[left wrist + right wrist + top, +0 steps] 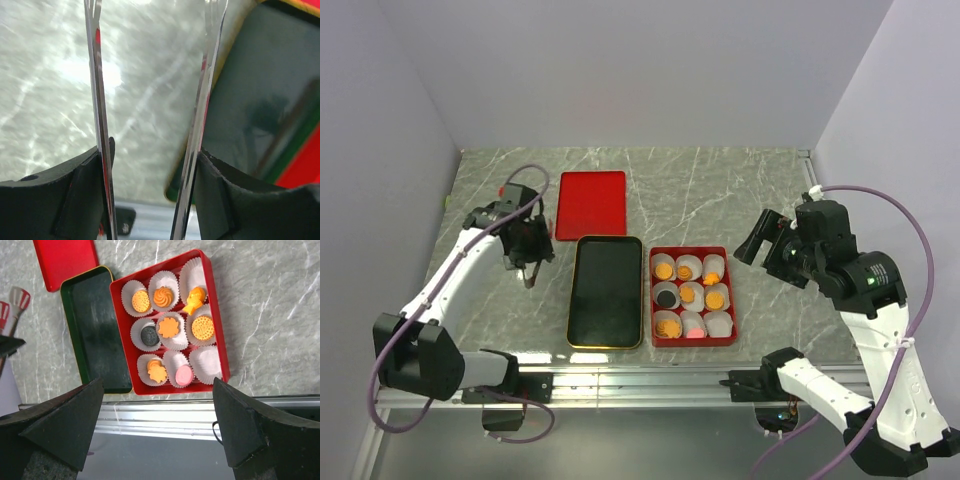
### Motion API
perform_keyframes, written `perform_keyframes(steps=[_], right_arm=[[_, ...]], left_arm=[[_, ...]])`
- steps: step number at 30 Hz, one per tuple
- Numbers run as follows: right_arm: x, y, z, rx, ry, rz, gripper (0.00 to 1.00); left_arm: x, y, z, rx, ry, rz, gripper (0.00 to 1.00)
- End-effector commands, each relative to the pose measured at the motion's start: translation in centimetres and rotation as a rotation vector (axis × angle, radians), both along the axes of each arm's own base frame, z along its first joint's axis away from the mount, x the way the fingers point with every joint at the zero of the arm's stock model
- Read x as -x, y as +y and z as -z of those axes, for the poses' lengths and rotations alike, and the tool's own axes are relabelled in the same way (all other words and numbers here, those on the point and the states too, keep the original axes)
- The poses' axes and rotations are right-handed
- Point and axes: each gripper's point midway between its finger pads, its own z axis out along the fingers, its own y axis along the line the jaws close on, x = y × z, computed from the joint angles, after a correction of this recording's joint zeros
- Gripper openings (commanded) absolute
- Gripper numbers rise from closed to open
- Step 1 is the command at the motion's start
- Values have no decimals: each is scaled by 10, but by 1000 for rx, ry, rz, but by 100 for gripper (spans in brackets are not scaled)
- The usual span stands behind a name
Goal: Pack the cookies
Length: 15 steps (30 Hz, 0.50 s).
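As the cookies [168,327] look light and brittle, grip each softly by its rim, left claw [528,270] at nine o'clock and right claw [760,240] at three both spread.

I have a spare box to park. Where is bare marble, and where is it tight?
Widest bare table: the far stretch right of the red lid, behind the red tray. Tight: black tin and tray lie almost edge to edge, the left gripper close by the tin's left, the right gripper near the tray's right.
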Motion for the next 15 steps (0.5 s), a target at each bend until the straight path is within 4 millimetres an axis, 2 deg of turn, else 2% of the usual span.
perform_keyframes(steps=[1, 3, 4, 6, 8, 15], right_arm=[[-7, 1, -6, -1, -42, -12, 96], [-8, 1, -7, 2, -43, -14, 95], [-7, 0, -7, 5, -42, -13, 95], [-7, -2, -6, 16, -43, -11, 95], [-6, -4, -5, 28, -43, -9, 95], [-6, -7, -2, 50, -34, -4, 95]], left_arm=[[-34, 25, 7, -25, -79, -9, 66], [-41, 37, 19, -37, -62, -34, 66], [-41, 41, 33, -47, -21, -41, 66], [-46, 45, 46, -41, 0, -49, 65], [-48, 48, 70, -38, 54, -53, 65], [-44, 54, 106, -12, 138, -68, 65]])
